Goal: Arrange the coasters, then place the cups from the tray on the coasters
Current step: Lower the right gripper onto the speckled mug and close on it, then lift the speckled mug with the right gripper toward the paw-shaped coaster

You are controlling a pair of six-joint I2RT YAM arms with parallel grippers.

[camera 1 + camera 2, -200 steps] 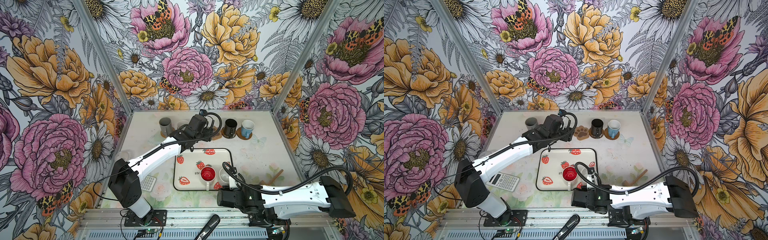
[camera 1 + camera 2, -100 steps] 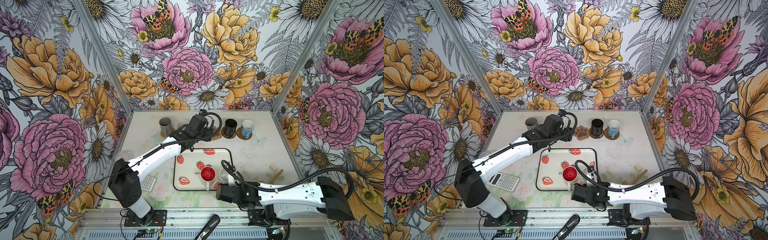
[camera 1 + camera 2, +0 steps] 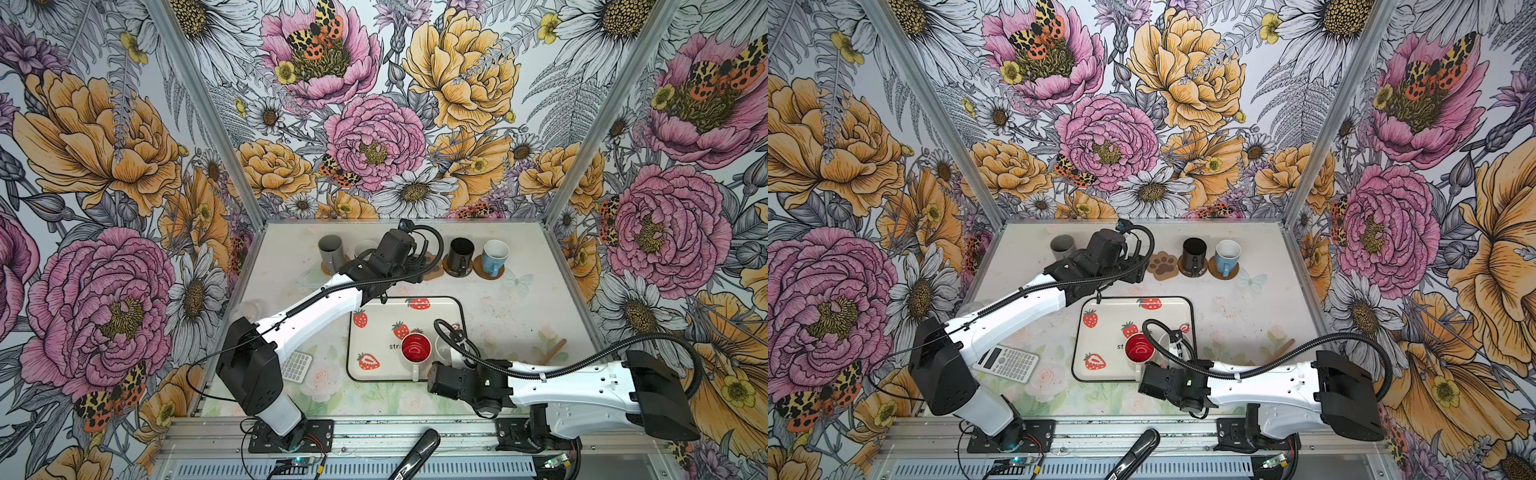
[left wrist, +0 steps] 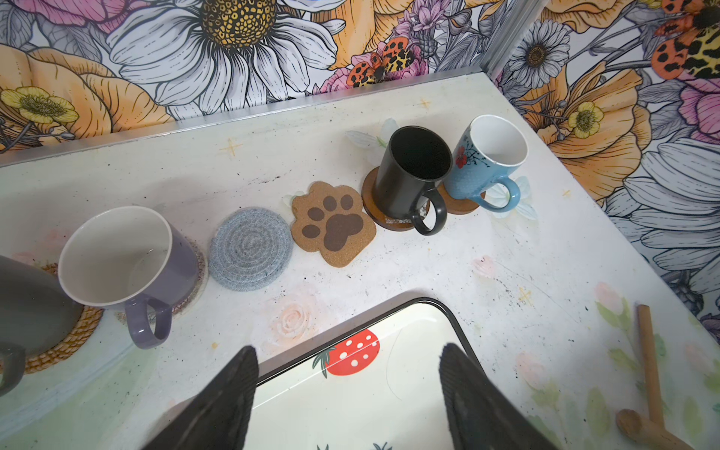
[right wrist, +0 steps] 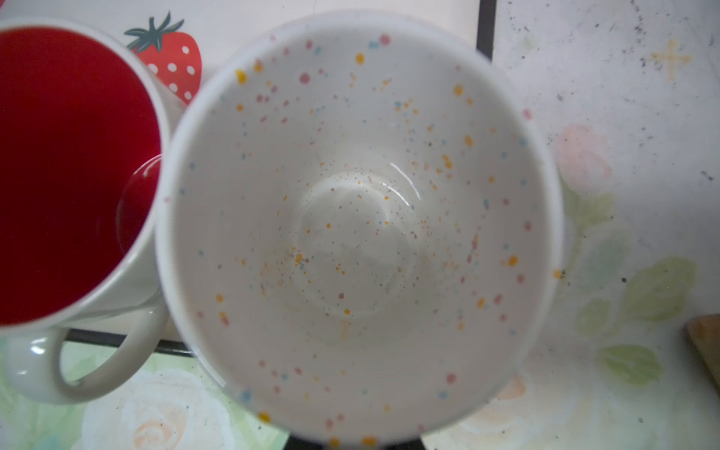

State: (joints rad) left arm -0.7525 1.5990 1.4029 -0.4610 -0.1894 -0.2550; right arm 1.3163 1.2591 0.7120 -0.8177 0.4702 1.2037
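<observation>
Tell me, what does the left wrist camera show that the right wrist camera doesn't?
Only the left wrist view: the open left gripper, a grey-blue woven round coaster and a brown paw-shaped coaster, both bare, plus the black mug, light blue mug and lavender mug standing on coasters.
Only the right wrist view: a close look down into the speckled white mug, with the white red-lined mug beside it.
Both: the white strawberry-print tray with its black rim, and the pale painted tabletop.

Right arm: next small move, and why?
Probably grip the speckled mug and lift it straight up with the right hand. It hangs at that mug on the tray, the red-lined mug stands close beside, and the paw coaster is bare.
</observation>
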